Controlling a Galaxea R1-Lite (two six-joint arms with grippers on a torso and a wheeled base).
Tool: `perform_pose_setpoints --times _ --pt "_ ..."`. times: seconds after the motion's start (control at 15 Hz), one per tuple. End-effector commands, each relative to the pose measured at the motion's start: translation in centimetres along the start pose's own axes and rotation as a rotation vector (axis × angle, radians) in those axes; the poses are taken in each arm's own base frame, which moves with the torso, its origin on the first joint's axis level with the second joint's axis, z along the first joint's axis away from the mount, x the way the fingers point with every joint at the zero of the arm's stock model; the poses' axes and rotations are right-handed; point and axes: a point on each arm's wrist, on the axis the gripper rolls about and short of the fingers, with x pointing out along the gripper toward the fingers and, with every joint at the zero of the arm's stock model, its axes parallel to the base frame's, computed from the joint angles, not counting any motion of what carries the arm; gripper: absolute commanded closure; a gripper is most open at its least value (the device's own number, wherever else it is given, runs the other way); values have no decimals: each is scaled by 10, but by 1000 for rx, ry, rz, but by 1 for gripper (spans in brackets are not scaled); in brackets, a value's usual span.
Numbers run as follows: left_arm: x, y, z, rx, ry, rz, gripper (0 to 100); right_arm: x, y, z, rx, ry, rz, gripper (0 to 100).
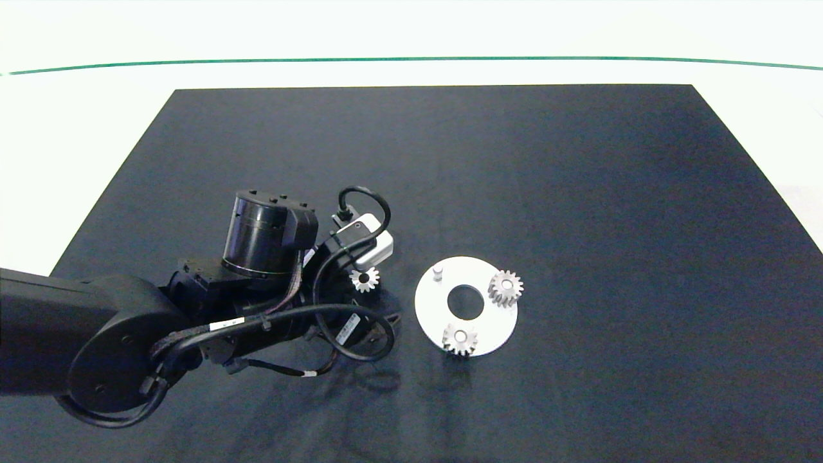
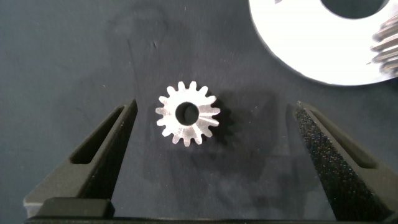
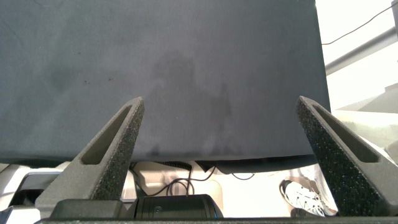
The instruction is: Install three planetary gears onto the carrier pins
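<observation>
A white disc (image 1: 429,310) lies on the black mat right of centre. Two planetary gears (image 1: 506,287) (image 1: 459,338) sit on its carrier pins, and the third pin (image 1: 438,272) stands bare at the disc's far left. The third gear (image 1: 364,279) lies flat on the mat just left of the disc. My left gripper (image 2: 214,107) hangs open straight over this gear (image 2: 188,112), one finger on each side and neither touching it. A corner of the disc (image 2: 298,43) with a mounted gear (image 2: 388,46) also shows there. My right gripper (image 3: 221,102) is open and holds nothing.
The left arm (image 1: 116,328) and its cables cover the mat's near left. The black mat (image 1: 578,193) lies on a white table with a green line (image 1: 411,60) at the back. The right wrist view looks past the mat's edge (image 3: 186,155) at cables and a shoe (image 3: 303,194) below.
</observation>
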Motion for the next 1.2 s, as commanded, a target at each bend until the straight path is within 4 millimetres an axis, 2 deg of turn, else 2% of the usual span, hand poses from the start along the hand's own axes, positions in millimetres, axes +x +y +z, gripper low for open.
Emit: perform_pose_setpoints --times 0.07,0.6,1.2 --pt "7 0 -2 2 13 -1 5 0 0 -1 -3 7 1 0" --pt "12 14 -6 14 13 4 22 2 1 -2 -4 16 2 0" --pt "13 13 -9 14 25 -1 40 2 1 -3 -4 18 1 0"
